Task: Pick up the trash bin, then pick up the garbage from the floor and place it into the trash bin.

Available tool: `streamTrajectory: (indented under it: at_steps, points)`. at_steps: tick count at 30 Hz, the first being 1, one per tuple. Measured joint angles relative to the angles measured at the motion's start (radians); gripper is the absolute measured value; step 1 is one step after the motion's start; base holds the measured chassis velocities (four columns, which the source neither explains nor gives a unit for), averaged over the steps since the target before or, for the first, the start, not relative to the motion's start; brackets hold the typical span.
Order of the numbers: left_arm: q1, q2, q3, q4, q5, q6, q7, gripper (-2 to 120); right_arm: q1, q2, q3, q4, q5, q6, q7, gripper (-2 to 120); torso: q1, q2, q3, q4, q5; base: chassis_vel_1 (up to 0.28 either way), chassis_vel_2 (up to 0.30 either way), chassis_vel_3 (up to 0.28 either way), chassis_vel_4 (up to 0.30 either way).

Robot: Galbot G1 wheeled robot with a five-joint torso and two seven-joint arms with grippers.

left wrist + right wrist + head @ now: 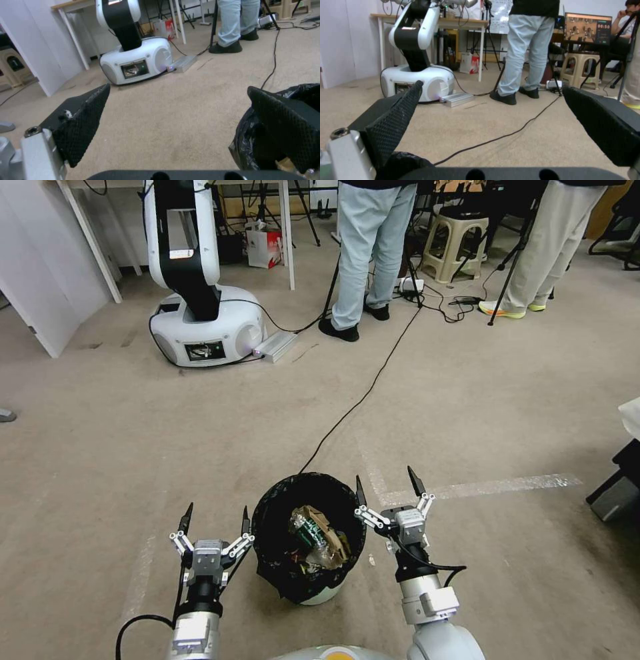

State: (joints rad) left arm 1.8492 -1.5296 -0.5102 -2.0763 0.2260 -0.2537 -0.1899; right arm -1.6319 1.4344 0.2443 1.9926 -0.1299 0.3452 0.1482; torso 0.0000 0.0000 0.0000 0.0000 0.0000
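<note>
The trash bin [313, 595] is white with a black bag liner [270, 523] around its rim, and it stands on the carpet between my two arms. Garbage lies inside it: a green-labelled bottle [305, 529] and brown paper [331, 543]. My left gripper [217, 510] is open just left of the bin, holding nothing. In the left wrist view the left gripper [178, 87] spreads wide, with the liner [245, 140] beside one finger. My right gripper [385, 477] is open at the bin's right rim, empty. In the right wrist view the right gripper [492, 85] shows the liner [403, 162] near one finger.
Another white and black robot [200, 323] stands ahead on the left, with a silver box [275, 347] beside it. A black cable [360, 400] runs across the carpet toward the bin. People, tripod legs and a stool [460, 243] stand at the back. A dark object [617, 487] sits at the right edge.
</note>
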Motion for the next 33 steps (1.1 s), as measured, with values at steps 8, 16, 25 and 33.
streamTrajectory:
  at_steps: [8,16,25,33]
  points:
    - [-0.001,0.000,0.000,0.000,-0.002,0.003,-0.001,100,0.000,0.000,0.000,0.000,0.000,0.001,-0.001,100,0.000,0.000,0.000,0.0000,0.0000,0.000,0.000,0.000,0.000]
    - [-0.001,0.000,0.000,0.000,-0.003,0.004,-0.001,100,0.000,0.000,0.000,0.000,0.001,0.001,-0.001,100,0.000,0.000,0.000,0.0000,0.0000,0.000,0.000,0.000,0.000]
    - [-0.001,0.000,0.000,-0.001,-0.004,0.005,-0.001,100,0.000,0.000,0.000,0.001,0.001,0.001,-0.002,100,0.000,0.000,0.000,0.0000,0.0000,0.000,0.000,0.000,0.000]
    - [-0.001,0.000,0.000,-0.001,-0.004,0.005,-0.001,100,0.000,0.000,0.000,0.001,0.001,0.001,-0.002,100,0.000,0.000,0.000,0.0000,0.0000,0.000,0.000,0.000,0.000]
